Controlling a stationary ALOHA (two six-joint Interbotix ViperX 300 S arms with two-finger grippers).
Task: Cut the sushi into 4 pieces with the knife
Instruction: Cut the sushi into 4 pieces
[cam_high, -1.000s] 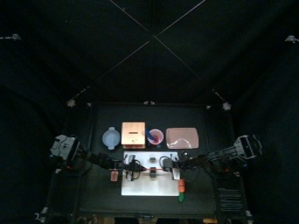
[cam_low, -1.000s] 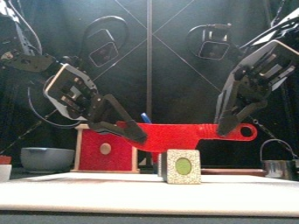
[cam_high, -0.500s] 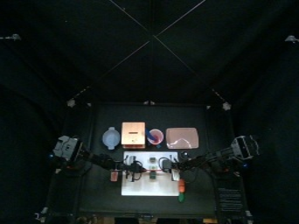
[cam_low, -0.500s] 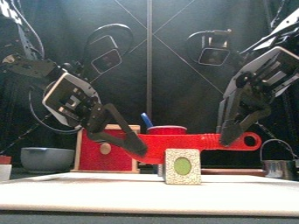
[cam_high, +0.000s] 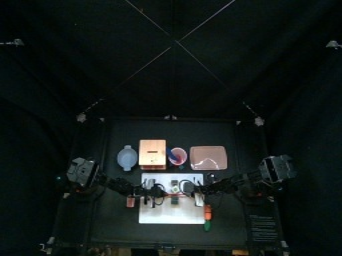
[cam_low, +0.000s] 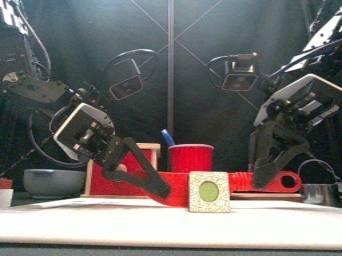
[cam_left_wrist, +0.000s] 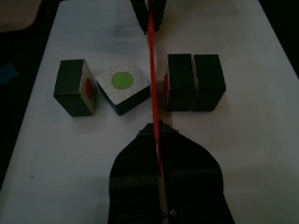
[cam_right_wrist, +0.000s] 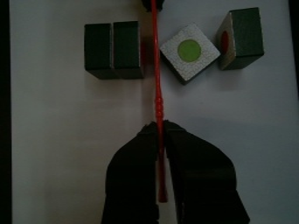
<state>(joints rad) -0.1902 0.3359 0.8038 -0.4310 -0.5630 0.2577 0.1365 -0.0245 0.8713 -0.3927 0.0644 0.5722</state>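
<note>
The red knife (cam_left_wrist: 153, 83) hangs level over the white cutting board (cam_left_wrist: 233, 140), with an arm at each end. The left gripper (cam_left_wrist: 156, 133) has its jaws pinching the blade end. The right gripper (cam_right_wrist: 156, 131) has its jaws pinching the handle end.

The sushi (cam_low: 207, 190) lies on the board in four dark green blocks. A pair of blocks (cam_left_wrist: 194, 81) touch each other on one side of the blade. On the other side, a turned piece (cam_left_wrist: 121, 83) shows its green dot, and a single block (cam_left_wrist: 76, 87) lies just beside it. The blade runs between the pair and the turned piece; whether it reaches the board cannot be told.

Behind the board on the counter (cam_high: 107, 228) stand a blue-grey bowl (cam_high: 127, 156), a wooden box (cam_high: 154, 153), a red cup (cam_low: 190, 158) holding a blue knife (cam_low: 166, 137), and a pink tray (cam_high: 209, 156).
</note>
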